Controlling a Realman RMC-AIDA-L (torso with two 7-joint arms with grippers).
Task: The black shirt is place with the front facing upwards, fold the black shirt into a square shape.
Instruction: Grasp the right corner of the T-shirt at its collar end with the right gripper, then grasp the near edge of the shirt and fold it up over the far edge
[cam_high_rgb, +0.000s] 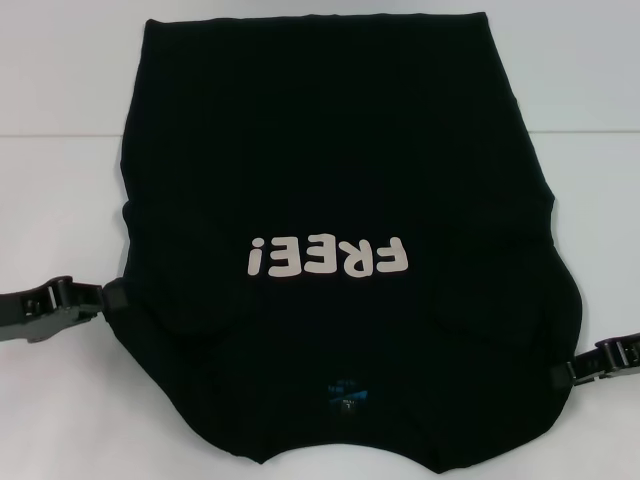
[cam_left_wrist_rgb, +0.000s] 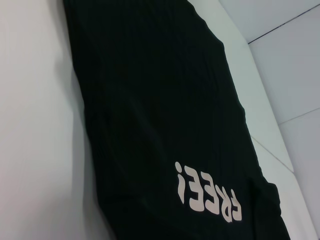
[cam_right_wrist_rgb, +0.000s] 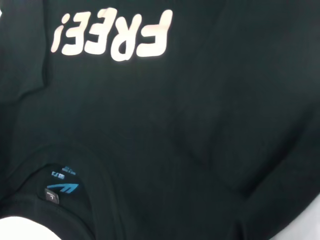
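While one black shirt (cam_high_rgb: 320, 180) lies face up on the white worktop (cam_high_rgb: 60, 120), collar nearest the robot and both sleeves folded inward, two hands flank it: the left hand (cam_high_rgb: 108, 297) clamps its left edge, the right hand (cam_high_rgb: 560, 372) is closing at its right edge.

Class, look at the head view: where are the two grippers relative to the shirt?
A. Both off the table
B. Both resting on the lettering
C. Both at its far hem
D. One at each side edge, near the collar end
D: the left gripper and right gripper flank the shirt at its side edges.
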